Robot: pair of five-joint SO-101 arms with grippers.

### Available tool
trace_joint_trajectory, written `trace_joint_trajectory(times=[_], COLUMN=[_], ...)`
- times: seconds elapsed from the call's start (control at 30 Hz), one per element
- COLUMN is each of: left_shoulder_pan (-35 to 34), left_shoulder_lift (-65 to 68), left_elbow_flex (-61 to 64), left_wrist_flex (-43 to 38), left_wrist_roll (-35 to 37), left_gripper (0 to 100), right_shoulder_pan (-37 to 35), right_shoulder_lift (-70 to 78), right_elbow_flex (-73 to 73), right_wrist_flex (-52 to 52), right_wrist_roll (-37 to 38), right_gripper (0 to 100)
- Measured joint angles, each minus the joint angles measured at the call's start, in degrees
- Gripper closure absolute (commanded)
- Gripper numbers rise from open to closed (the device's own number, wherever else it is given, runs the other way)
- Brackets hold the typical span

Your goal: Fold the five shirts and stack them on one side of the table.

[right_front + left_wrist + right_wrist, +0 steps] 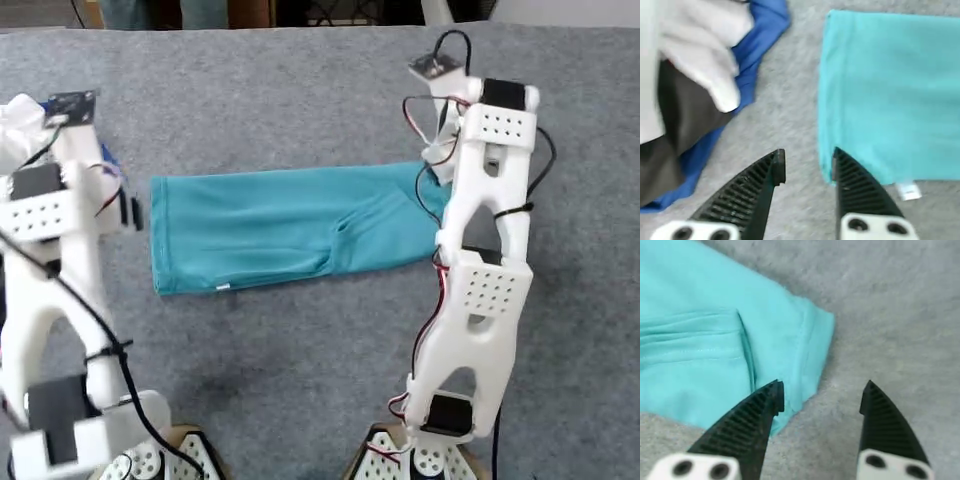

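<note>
A teal shirt point(285, 228) lies folded into a long strip across the middle of the grey table. My left gripper point(807, 167) hovers open just off the shirt's left end point(880, 95), nothing between its fingers. My right gripper point(822, 395) is open over the strip's right end point(715, 350), one finger above the cloth's corner, the other above bare table. A heap of other shirts in white point(695, 50), dark grey point(680, 120) and blue point(760, 30) sits at the table's far left, beside the left arm point(50, 200).
The grey felt-covered table point(300, 360) stretches in front of the teal strip between the two arm bases. The right arm point(480, 250) stands over the shirt's right end, with loose cables around it.
</note>
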Motion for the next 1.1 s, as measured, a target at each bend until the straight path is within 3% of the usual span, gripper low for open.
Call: trace_joint_trajectory(times=[0.23,0.6,1.1], left_shoulder_pan=[0.7,0.9,1.4], left_shoulder_lift=[22.7,52.0,63.8], left_elbow_flex=[-16.7,-47.7,-57.1], left_wrist_flex=[6.9,18.4,20.7], left_wrist_roll=[1.7,-0.5,-0.7], left_gripper=[78,78,80], right_shoulder_pan=[3.3,16.0,17.0], right_shoulder_lift=[0.0,0.0,0.0], right_elbow_flex=[-12.0,-6.8,4.6], right_wrist_flex=[2.6,2.7,-4.4], right_wrist_roll=[0.1,2.5,2.3], right_gripper=[74.3,74.4,74.4])
